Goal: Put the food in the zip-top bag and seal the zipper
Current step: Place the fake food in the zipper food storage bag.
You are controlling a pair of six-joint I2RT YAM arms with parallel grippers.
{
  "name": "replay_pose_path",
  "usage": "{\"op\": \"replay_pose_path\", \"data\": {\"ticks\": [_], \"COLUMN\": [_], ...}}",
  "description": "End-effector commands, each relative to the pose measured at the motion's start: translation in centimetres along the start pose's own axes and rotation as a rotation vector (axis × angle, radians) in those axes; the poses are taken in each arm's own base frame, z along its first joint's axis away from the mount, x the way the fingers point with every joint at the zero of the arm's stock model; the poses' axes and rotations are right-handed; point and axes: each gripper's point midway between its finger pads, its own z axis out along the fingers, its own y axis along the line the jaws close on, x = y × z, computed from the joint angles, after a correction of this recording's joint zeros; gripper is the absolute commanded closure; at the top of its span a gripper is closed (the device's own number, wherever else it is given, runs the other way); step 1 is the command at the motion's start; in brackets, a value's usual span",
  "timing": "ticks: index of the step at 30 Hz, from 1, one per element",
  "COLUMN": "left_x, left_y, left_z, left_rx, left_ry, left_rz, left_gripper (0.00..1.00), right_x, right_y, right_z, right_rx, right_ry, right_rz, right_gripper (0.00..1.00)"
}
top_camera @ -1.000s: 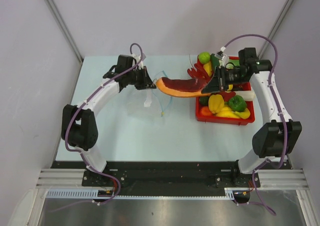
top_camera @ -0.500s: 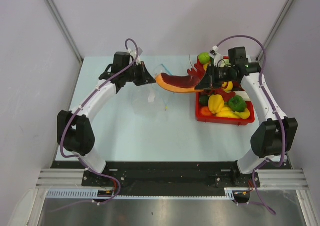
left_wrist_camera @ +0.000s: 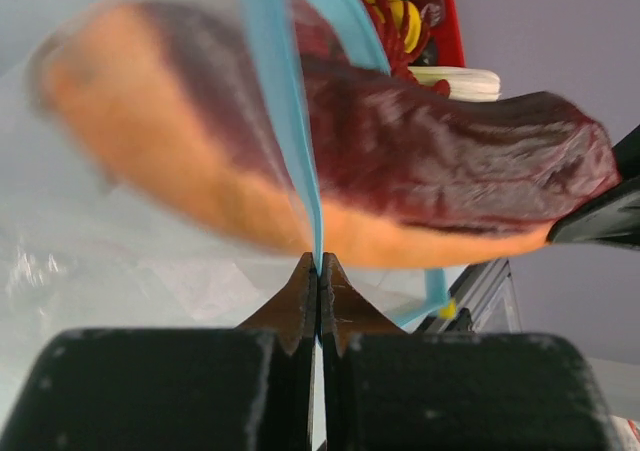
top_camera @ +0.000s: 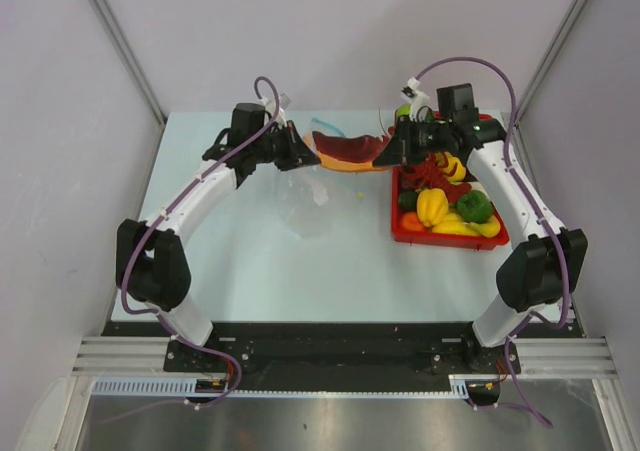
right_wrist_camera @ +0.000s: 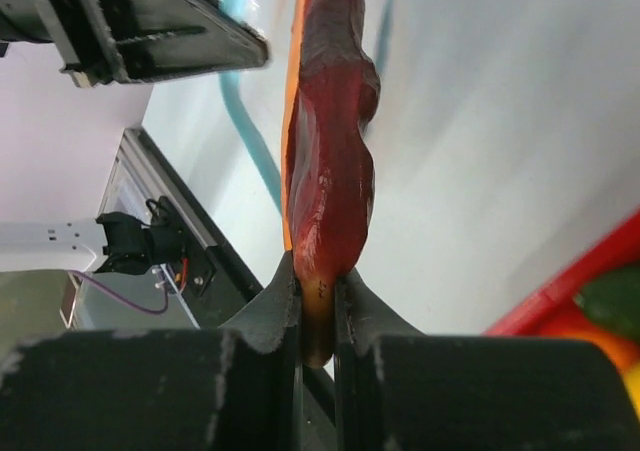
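- The left gripper (left_wrist_camera: 319, 271) is fully closed, pinching the zipper (left_wrist_camera: 283, 111) at one lip of the zip-top bag (top_camera: 308, 199). It holds the bag's mouth raised near the middle of the far edge of the desk (top_camera: 250, 261).
- The right gripper (right_wrist_camera: 318, 289) is clamped on one end of a long red-and-orange food slice (right_wrist_camera: 328, 141). The free end lies past the blue strip, inside the bag's mouth.
- The other food (top_camera: 445, 206) lies in the red tray (top_camera: 450, 240) toward the far right corner.
- The step in hand appears to be feeding the slice in.
- Advance the slice along its own length, toward the left edge, with its flat faces between the two lips.
- Hold the left pinch steady so the floppy mouth does not collapse.
- Release only once most of the slice sits beyond the zipper; otherwise it may tip back out.
- Withdraw the right fingers without snagging the lip.
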Motion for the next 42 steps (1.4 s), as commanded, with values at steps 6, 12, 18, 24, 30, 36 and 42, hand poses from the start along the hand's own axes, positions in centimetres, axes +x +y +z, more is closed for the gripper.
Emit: {"op": "replay_pose_path", "data": {"ticks": [6,12,18,24,30,36,42], "left_x": [-0.8,0.4,1.5,1.0,1.0,2.5,2.3], "left_y": [-4.4,-6.2,-7.5,-7.0,-7.8,-8.9,-9.1], "left_z": [-0.3,-0.5,-2.5,-4.2,-4.2,-4.0,-4.7], "left_rx": [0.14,0.257,0.38,0.488,0.538,0.619,0.647], "left_ry": [-0.02,0.034,0.061,0.057,0.065,0.125,0.109], "left_rz": [0.022,0.017,0.089,0.095,0.107,0.038,0.074], "left_gripper": [1.0,1.0,1.0,1.0,1.0,1.0,1.0], "right_x": [-1.0,0.0,0.3,0.9,2.8,0.2,0.0], "right_y": [2.3,3.1,2.4,3.6,5.7,5.5,5.8], "right_z": [3.9,5.3,1.3,-1.4,0.2,2.3,1.3], "right_rx": [-0.044,-0.142,-0.319,-0.428,-0.457,-0.433,-0.504], "right_ry": [0.044,0.103,0.106,0.11,0.155,0.019,0.025], "right_rz": [-0.092,-0.202,-0.222,-0.248,-0.253,-0.197,-0.176], "right_gripper": [1.0,1.0,1.0,1.0,1.0,1.0,1.0]}}
